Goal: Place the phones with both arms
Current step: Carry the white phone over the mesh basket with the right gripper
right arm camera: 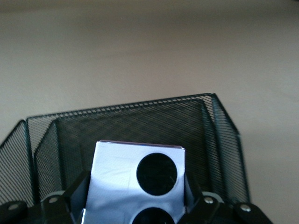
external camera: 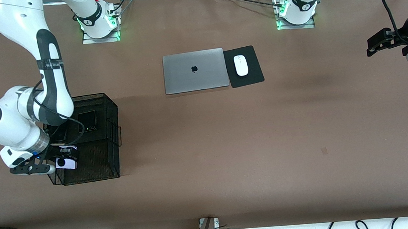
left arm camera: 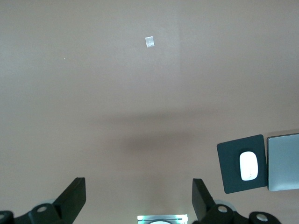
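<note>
At the right arm's end of the brown desk [external camera: 229,145] stands a black wire-mesh basket with two compartments [external camera: 91,139], and it serves as the landmark here. The right tool [external camera: 66,160] hangs over the basket's compartment nearer the front camera, pinching the small squarish lilac-white phone with two black circles [external camera: 65,163] between its dark fingers [right arm camera: 78,186]; in the right wrist view the phone [right arm camera: 135,186] fills the space between them, with mesh walls [right arm camera: 140,126] just past it. In the basket's other compartment, farther from the front camera, a long black slab phone [external camera: 87,121] lies flat, partly hidden by the white right arm [external camera: 23,112]. The third phone cannot be made out in the basket. Toward the left arm's end from the basket, and farther from the front camera, lies a closed silver laptop [external camera: 194,71], with a black mouse pad [external camera: 250,70] touching its edge and a white computer mouse [external camera: 240,65] on the pad. Well apart from the basket, at the left arm's end, the left tool [external camera: 378,42] waits in the air over bare desk, its two fingers [left arm camera: 74,198] spread wide with nothing between them.
</note>
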Tool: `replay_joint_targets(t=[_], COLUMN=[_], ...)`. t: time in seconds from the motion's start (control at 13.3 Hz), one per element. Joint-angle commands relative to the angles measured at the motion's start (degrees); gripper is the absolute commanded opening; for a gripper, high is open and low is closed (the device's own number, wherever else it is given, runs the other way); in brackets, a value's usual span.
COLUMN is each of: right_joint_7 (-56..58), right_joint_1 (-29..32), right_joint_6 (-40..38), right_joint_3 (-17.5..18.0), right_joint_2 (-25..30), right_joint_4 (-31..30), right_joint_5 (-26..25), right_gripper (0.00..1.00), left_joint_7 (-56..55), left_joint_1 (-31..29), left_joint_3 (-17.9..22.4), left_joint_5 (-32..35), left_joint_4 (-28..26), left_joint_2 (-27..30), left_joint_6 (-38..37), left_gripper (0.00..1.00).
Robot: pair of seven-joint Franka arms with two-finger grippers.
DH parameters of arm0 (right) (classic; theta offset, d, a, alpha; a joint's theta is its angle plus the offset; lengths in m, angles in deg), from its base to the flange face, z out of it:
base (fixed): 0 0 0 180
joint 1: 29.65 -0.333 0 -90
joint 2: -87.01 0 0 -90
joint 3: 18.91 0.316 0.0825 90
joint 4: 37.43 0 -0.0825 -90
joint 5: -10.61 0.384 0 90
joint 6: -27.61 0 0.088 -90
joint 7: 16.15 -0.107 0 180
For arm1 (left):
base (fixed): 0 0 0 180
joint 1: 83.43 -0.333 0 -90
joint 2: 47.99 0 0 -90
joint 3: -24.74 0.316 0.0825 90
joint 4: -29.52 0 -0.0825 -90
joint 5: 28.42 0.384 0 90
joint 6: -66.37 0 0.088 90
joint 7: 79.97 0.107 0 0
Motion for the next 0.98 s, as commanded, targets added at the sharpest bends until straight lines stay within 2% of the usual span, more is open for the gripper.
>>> replay_joint_targets(t=[0.0,0.15,0.3,0.38,0.45,0.53,0.6,0.9], right_joint_7=[2.07,4.7,7.34,7.61,7.61,7.61,7.7,7.79], right_joint_1=[0.36,0.45,0.54,0.71,0.71,0.71,0.63,0.71], right_joint_6=[0.78,0.96,0.87,0.87,0.78,0.78,0.78,0.78], right_joint_3=[0.67,0.67,0.67,0.67,0.67,0.67,0.67,0.32], right_joint_2=[-1.07,-3.0,-4.32,-4.5,-4.59,-4.51,-4.33,-3.63], right_joint_4=[-0.32,-0.5,-0.58,-0.58,-0.67,-0.76,-0.76,0.46], right_joint_5=[4.87,8.29,10.06,10.15,10.16,10.5,10.94,10.95], right_gripper=[0.0,0.0,0.07,0.18,0.53,0.93,0.99,1.0], left_joint_7=[0.55,0.81,1.08,0.81,0.55,-0.06,-1.55,-2.0], left_joint_1=[0.19,-0.07,-0.16,-0.16,-0.08,-0.08,-0.08,-0.07], left_joint_3=[-0.42,-0.33,-0.42,-0.42,-0.68,-1.29,-1.3,-1.21], left_joint_5=[0.99,0.9,0.82,0.55,0.12,-1.02,-2.68,-3.23], left_joint_4=[0.41,0.41,0.58,0.67,0.67,0.67,0.67,0.59], left_joint_2=[0.11,0.46,0.64,0.81,0.9,0.9,1.07,1.08], left_joint_6=[-0.94,-1.21,-1.39,-0.43,0.19,0.63,1.16,1.08], left_gripper=[1.0,1.0,1.0,1.0,1.0,1.0,1.0,1.0])
